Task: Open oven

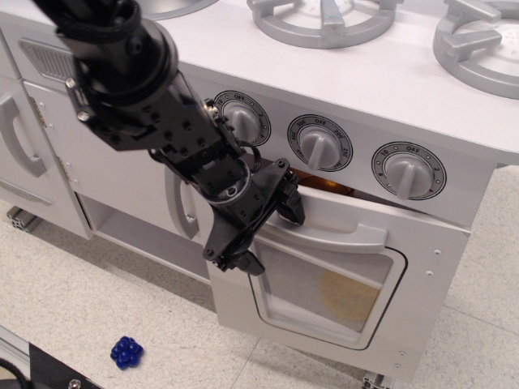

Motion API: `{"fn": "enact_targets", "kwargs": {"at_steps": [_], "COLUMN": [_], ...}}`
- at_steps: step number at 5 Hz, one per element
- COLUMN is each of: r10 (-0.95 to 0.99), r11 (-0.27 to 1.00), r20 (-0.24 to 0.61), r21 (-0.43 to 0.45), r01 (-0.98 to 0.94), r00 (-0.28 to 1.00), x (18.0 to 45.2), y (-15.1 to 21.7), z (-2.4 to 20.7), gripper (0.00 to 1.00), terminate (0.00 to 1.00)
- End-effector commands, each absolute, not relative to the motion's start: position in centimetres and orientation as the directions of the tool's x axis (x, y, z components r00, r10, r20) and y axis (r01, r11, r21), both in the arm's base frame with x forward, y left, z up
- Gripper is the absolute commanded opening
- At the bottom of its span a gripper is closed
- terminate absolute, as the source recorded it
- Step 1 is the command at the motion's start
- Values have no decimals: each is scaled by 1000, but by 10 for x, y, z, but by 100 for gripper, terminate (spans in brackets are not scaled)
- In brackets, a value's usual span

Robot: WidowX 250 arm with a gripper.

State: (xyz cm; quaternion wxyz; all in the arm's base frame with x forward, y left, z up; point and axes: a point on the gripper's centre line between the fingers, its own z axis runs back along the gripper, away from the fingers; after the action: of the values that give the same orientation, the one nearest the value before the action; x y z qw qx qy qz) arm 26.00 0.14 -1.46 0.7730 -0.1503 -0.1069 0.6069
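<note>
The white oven door (426, 279) with its black-edged clear window (324, 293) stands ajar, swung out at its left side, with a dark gap under the knob panel. Its wide grey bar handle (345, 235) runs across the top of the door. My black gripper (271, 235) is at the handle's left end, jaws spread. One fingertip (292, 207) sits above the bar by the door's top edge. The other fingertip (248, 264) is below, against the door's left edge. I cannot see the jaws clamped on anything.
Three grey knobs (318, 144) sit on the panel above the door, and grey burners (324, 18) on the stovetop. A white cabinet door with a vertical grey handle (178, 207) is left of the oven. A small blue object (126, 352) lies on the speckled floor.
</note>
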Motion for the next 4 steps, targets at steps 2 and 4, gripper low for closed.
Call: {"fn": "enact_targets", "kwargs": {"at_steps": [2, 4], "r10": [898, 804], "r11": [440, 594], "r20": [53, 85], "r21": [-130, -88], "r01": [-888, -800], "r00": [437, 588], "x": [197, 197], "y": [-15, -28], "z": [5, 38], "gripper": [100, 100], "terminate": [0, 0]}}
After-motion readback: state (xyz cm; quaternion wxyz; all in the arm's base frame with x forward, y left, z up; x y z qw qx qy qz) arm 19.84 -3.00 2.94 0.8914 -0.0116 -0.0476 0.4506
